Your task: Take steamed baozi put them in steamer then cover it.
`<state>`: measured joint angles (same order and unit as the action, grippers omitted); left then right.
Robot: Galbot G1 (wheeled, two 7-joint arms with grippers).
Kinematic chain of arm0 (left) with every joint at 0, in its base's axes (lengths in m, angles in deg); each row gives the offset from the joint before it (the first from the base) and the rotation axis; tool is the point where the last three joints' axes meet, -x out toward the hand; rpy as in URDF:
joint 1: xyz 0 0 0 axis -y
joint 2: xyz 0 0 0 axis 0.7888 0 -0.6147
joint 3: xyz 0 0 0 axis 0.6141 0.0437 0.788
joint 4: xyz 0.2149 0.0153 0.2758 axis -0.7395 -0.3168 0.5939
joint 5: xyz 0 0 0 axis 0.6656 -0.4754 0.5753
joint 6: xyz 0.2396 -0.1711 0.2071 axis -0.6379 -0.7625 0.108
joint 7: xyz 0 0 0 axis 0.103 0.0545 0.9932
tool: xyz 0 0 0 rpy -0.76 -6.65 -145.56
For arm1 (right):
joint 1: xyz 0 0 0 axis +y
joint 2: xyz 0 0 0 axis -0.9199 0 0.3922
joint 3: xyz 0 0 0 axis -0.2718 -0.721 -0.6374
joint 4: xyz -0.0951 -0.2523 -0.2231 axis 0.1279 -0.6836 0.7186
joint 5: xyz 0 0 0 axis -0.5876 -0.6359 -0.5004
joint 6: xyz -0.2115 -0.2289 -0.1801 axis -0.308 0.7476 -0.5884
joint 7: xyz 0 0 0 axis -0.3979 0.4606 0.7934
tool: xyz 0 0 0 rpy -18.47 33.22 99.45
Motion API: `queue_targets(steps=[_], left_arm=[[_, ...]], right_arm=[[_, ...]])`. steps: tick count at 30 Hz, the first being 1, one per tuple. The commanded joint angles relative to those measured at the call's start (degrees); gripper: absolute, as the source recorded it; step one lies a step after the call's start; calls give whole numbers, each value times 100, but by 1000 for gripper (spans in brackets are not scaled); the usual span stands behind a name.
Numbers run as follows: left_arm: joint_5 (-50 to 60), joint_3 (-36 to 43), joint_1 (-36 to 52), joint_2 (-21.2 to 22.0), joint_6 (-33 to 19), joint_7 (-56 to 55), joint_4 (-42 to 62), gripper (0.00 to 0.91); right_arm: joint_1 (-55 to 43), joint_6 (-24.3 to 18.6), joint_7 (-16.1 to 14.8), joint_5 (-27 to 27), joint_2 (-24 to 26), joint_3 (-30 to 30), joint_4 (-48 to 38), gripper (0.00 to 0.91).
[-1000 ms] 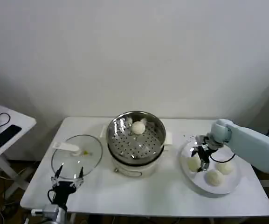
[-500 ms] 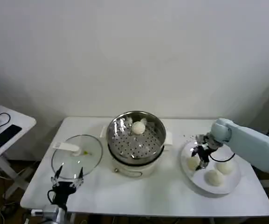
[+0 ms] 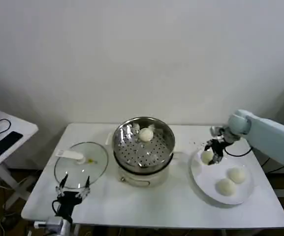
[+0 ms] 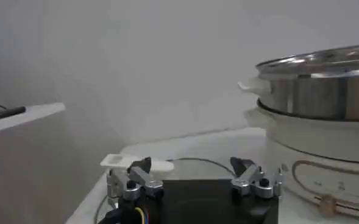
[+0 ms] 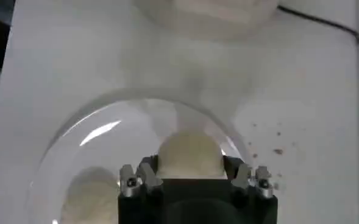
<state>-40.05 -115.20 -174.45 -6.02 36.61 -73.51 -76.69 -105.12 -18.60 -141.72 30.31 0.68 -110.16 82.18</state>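
From the head view, I see the steamer at the middle of the white table, its perforated steel basket holding one baozi toward the far side. Right of it, the white plate carries two more buns on its near-right part. My right gripper hangs over the plate's far-left edge, closed on a fourth bun, which sits between the fingers and clear of the plate. The glass cover lies flat on the table left of the steamer, its white handle running left to right across the top. My left gripper is parked at the table's near-left edge, just near of the cover, fingers spread.

In the left wrist view, the left gripper has its two fingertips wide apart with nothing between them; the cover's handle shows just beyond them, and the steamer stands on its white pot base nearby.

In the right wrist view, the right gripper clamps the round bun squarely between its fingers, above the plate, with another bun resting on the plate below.
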Motion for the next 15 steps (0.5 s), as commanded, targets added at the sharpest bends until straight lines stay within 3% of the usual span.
queue_targets(steps=[1,5,15], left_arm=[[16,47,5,-18,-26,13,-2,907],[19,84,20,-18,-24,16,-21,907],[46,127,50,41,5,41,-122,907]], right_arm=[[-2171,17,-87,1505,-420,-1328,-61,756],[-2490,134,-67,1955,-730,-1499,-61,756],[-2216,247,-11,2379,-2456,-1340,-770,756]])
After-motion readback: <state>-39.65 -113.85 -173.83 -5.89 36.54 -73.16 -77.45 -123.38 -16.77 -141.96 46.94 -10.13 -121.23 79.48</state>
